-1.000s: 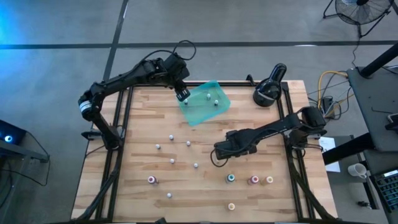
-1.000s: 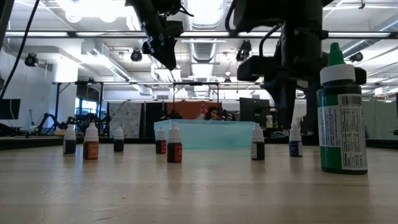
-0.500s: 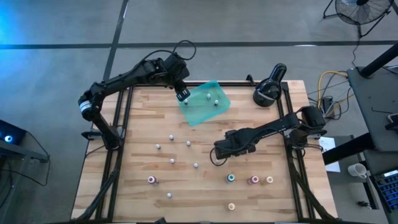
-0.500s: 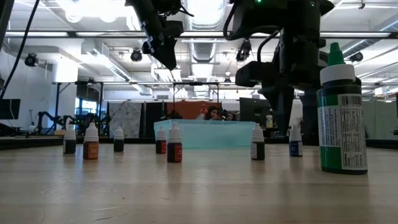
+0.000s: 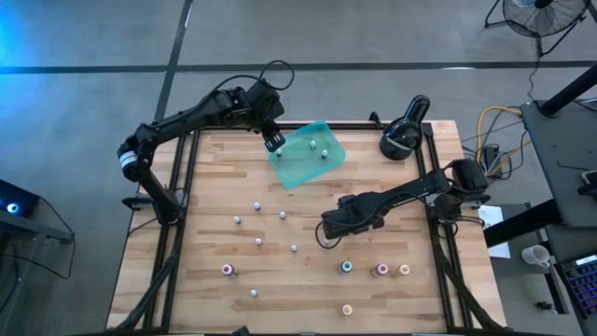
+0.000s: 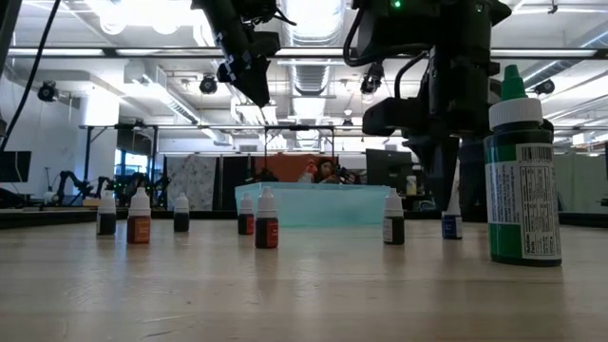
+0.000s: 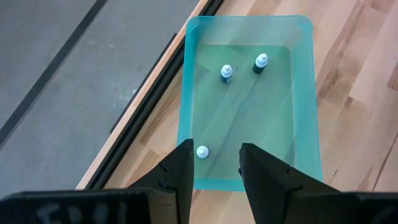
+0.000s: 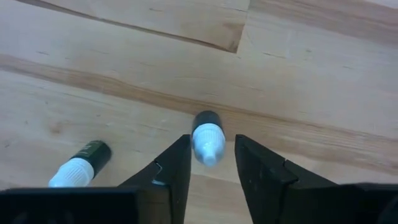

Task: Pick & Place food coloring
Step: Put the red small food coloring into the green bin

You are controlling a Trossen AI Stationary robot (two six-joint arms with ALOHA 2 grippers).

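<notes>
Small white-capped food coloring bottles stand scattered on the wooden table [image 5: 215, 187]. My right gripper [image 5: 325, 234] points straight down near the table's middle. It is closing on one dark bottle [image 8: 207, 138], which also shows in the low view [image 6: 452, 226]. A second dark bottle [image 8: 78, 165] stands close beside it. My left gripper [image 5: 273, 145] hangs open high over the near corner of the teal tray [image 5: 291, 171]. Nothing is between its fingers [image 7: 216, 158]. Three bottles [image 7: 227, 73] stand inside the tray [image 7: 249, 130]. My right gripper has the bottle between its two fingers at the white cap and shoulder [image 8: 198, 144]. The fingers come from above, pointing down, one on each side. The bottle stands upright with its base on the table.
A black round lamp-like device [image 5: 403, 133] sits at the table's far right corner. More bottles stand at the left middle [image 5: 258, 241] and near the front right [image 5: 381, 270]. A large green bottle [image 6: 521, 180] stands close to the low camera.
My right gripper has stayed over the same spot and drawn its fingers in around the dark bottle. The bottle stands where it was.
</notes>
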